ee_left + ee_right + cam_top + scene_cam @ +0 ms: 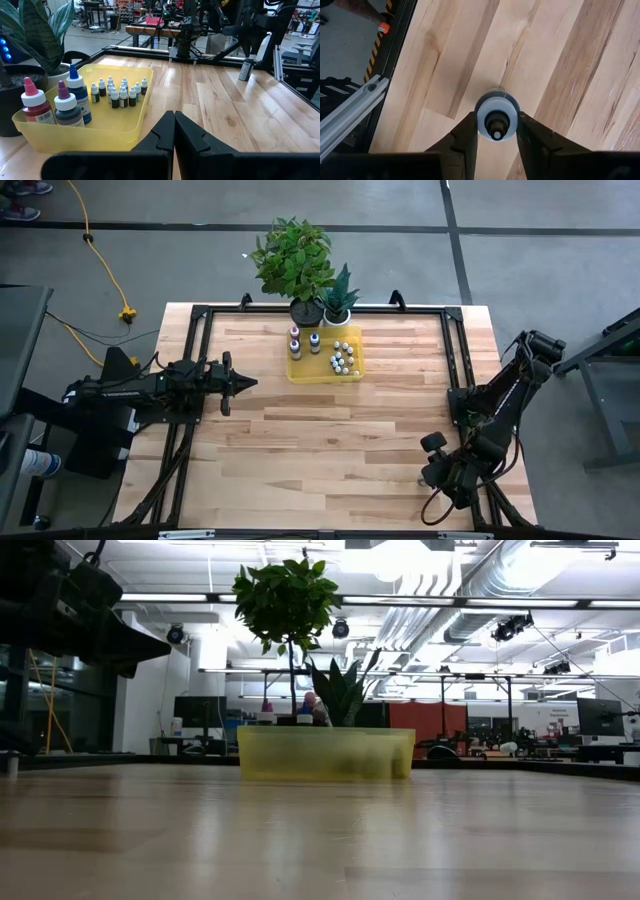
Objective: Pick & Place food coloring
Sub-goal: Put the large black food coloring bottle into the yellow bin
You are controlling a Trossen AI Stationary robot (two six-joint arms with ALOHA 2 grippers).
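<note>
One food coloring bottle [496,119], with a whitish cap and a dark tip, stands upright on the wood near the table's right front corner. My right gripper [497,117] points steeply down over it, one finger on each side of the cap. The left wrist view shows this bottle [245,70] far off under that gripper. Several tiny bottles [120,92] and three larger ones [75,100] stand in the yellow tray [325,370] at the far middle. My left gripper [245,383] waits shut and level at the table's left side. My right gripper pinches the bottle at the two opposite sides of its whitish cap [480,119], between the two fingers. The fingers come from above, pointing steeply down. The bottle is upright, its base [243,78] on the table.
Two potted plants [295,265] [338,300] stand at the far edge right behind the tray. A black frame rail [455,360] runs along the table's sides. Bare wood lies between the tray and the right gripper.
</note>
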